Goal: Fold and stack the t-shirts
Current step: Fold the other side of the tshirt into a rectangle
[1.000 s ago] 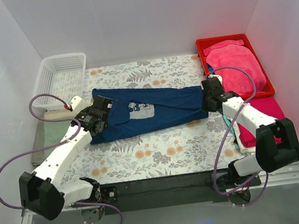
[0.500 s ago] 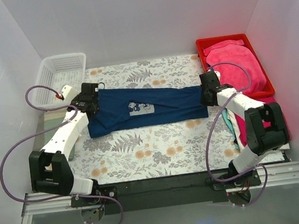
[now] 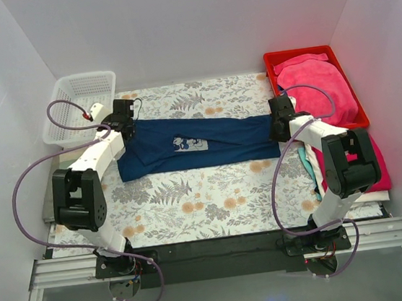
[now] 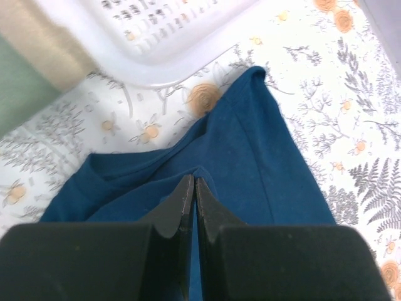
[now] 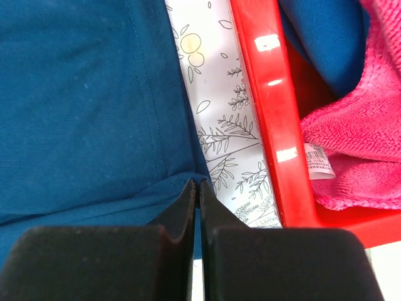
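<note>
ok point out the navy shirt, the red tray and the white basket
navy shirt [image 3: 229, 138]: top view, plain cloth right of the print
red tray [image 3: 297, 52]: top view, far rim
white basket [image 3: 83, 100]: top view, bare mesh floor

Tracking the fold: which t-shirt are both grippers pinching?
The navy blue t-shirt, stretched between the left gripper and right gripper; the pink one lies untouched in the red tray.
</note>
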